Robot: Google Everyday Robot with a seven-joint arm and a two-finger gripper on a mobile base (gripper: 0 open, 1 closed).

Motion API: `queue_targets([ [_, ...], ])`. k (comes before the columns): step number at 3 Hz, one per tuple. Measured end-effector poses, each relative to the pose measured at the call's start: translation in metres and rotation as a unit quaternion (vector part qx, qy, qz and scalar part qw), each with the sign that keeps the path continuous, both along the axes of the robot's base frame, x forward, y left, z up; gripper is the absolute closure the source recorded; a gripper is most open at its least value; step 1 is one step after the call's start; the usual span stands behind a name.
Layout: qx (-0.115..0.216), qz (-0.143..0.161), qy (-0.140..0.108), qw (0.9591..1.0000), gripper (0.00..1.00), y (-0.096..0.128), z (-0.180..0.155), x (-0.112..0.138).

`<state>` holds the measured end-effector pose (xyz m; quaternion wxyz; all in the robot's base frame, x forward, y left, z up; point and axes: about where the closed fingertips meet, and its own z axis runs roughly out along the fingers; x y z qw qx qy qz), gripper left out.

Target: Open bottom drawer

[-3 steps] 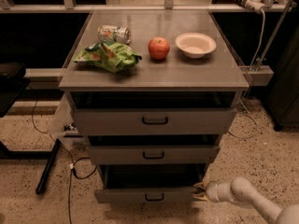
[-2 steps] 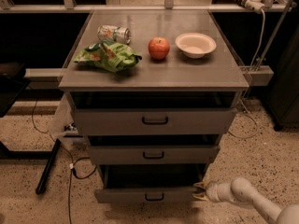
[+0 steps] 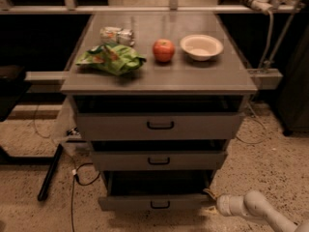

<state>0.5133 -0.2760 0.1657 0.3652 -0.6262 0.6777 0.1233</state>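
The bottom drawer [image 3: 130, 203] is the slim grey front at the foot of the cabinet, with a small black bar handle [image 3: 160, 205] at its centre. It stands pulled out a little, with a dark gap above it. My gripper [image 3: 211, 202] is low at the right, at the drawer front's right end, on the end of my white arm [image 3: 251, 209] that comes in from the bottom right corner.
Two larger grey drawers [image 3: 159, 125] sit above, both slightly out. On the cabinet top [image 3: 193, 74] lie a green chip bag [image 3: 110, 58], a can on its side [image 3: 117, 34], a red apple [image 3: 163, 50] and a white bowl [image 3: 201, 46]. Cables [image 3: 79, 178] and a black bar [image 3: 49, 173] lie on the floor at left.
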Motion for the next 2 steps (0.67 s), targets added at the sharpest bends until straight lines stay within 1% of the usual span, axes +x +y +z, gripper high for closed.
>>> queue_targets([
  [1,0.0,0.0,0.0,1.0,0.84,0.0003,0.0062,0.0001],
  [2,0.0,0.0,0.0,1.0,1.0,0.0003,0.0118,0.0001],
])
